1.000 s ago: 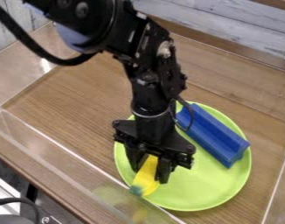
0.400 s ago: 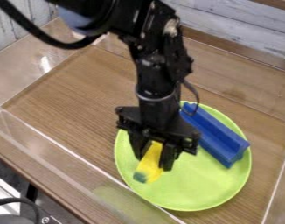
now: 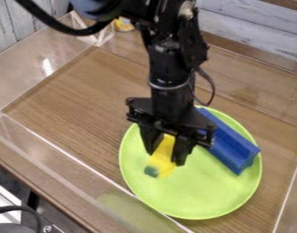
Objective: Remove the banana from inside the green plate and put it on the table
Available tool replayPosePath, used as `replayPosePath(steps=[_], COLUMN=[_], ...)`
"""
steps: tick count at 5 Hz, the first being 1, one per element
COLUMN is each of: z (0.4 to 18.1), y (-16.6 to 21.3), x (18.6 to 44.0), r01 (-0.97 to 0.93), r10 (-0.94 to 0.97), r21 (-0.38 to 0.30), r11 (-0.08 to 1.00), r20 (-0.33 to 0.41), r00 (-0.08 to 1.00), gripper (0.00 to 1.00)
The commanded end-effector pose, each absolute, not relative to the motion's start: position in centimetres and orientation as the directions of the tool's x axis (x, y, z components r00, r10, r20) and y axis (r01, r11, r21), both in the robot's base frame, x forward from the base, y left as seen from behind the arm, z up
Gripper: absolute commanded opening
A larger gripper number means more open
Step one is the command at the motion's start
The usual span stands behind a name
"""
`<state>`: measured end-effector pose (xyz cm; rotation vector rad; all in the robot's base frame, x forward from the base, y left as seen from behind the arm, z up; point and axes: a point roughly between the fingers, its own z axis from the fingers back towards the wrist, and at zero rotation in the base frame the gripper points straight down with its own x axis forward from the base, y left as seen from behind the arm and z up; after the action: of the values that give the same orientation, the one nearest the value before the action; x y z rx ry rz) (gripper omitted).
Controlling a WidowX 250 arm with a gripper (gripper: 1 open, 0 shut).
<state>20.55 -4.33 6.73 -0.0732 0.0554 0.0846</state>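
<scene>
The yellow banana (image 3: 161, 159) hangs slanted over the green plate (image 3: 199, 196), its lower greenish tip near the plate's left part. My gripper (image 3: 172, 146) is shut on the banana's upper end, black fingers straddling it. Whether the lower tip touches the plate I cannot tell. The black arm rises straight up from the gripper toward the top of the camera view. The brown wood-grain table (image 3: 78, 100) spreads to the left and behind the plate.
A blue block (image 3: 227, 146) lies on the right side of the plate, close beside the gripper. Clear acrylic walls (image 3: 42, 168) edge the table at the front left and along the back.
The gripper has risen and shifted up and to the right with the banana in it; the banana's lower end has come away from the plate's front rim.
</scene>
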Motion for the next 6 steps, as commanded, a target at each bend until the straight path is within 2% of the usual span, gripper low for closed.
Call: replayPosePath(steps=[1,6], z=[8.2,9.1], y=[-4.7,-7.0], x=[21.6,22.1], r01=[-0.071,-0.039], r10=[0.072,0.046], r21=[-0.082,-0.109], r11=[0.994,0.993], r20=[0.005,0.067], r00=[0.997,0.997], gripper=[0.0,0.0])
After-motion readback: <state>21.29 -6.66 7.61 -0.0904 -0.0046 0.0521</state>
